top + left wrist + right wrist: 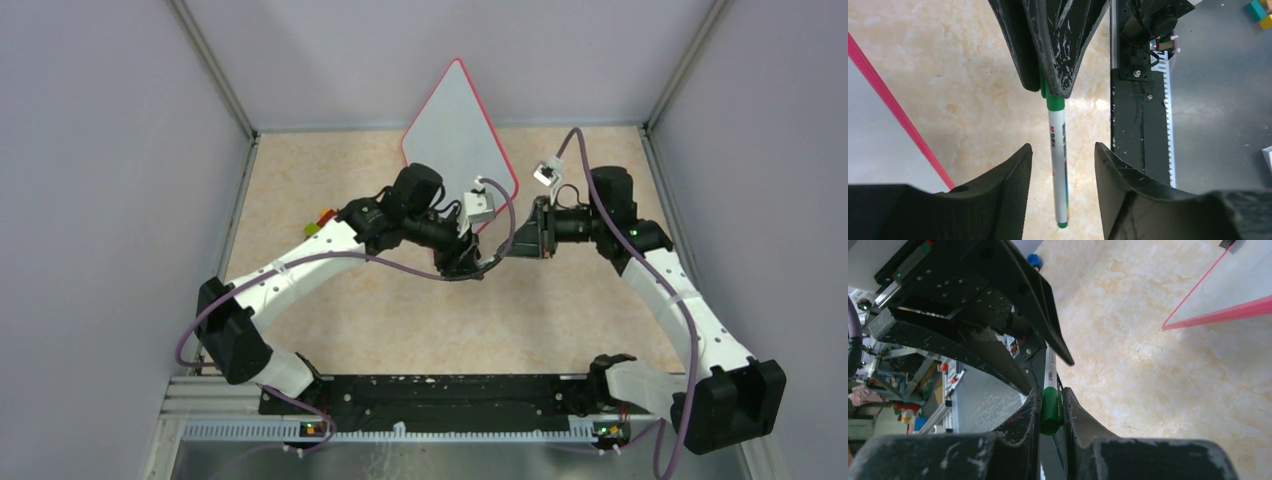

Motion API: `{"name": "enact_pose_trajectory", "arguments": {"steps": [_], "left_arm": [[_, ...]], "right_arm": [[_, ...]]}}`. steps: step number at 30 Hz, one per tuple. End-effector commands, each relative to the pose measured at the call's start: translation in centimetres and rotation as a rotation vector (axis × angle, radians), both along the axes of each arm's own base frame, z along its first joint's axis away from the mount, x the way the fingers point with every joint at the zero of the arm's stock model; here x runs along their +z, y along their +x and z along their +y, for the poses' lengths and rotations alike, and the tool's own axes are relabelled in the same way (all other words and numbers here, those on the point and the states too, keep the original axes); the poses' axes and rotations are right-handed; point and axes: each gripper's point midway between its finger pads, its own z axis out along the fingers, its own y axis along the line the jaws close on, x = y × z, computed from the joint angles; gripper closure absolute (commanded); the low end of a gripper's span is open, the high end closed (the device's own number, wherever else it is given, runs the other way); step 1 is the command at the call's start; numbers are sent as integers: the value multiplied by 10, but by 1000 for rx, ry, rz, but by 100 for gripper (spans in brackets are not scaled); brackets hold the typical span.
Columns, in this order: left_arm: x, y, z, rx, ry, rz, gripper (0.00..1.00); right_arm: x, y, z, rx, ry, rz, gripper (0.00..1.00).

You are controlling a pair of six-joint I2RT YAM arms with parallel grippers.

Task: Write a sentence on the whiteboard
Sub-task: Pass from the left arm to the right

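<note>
My right jaws are clamped on the green cap point(1051, 410) of a white-barrelled marker point(1058, 155), over the middle of the marbled bench point(420, 320). My left jaws stand spread wide to either side of the barrel, fingers point(1013, 185) clear of it, and the marker's tail points to six o'clock in the left wrist view. The two wrists meet nose to nose there. At twelve o'clock from that meeting point the whiteboard point(455, 130) rises tilted, one rounded corner uppermost, its thin red rim showing and its lower corner hidden behind my left wrist. At nine o'clock from my left wrist, near the bench's edge, sit small coloured blocks point(318, 222), red and yellow-green.
</note>
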Motion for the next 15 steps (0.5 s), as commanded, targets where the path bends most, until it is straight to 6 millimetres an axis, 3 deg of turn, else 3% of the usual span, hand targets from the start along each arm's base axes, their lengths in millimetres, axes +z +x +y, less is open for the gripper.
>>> {"name": "enact_pose_trajectory", "arguments": {"steps": [1, 8, 11, 15], "left_arm": [[11, 3, 8, 20, 1, 10, 42], [28, 49, 59, 185, -49, -11, 36], [31, 85, 93, 287, -56, -42, 36], [16, 139, 142, 438, 14, -143, 36]], "right_arm": [[15, 11, -11, -32, -19, -83, 100], [-5, 28, -61, -156, -138, -57, 100], [-15, 35, -88, -237, -191, -43, 100], [-35, 47, -121, -352, -282, -19, 100]]}}
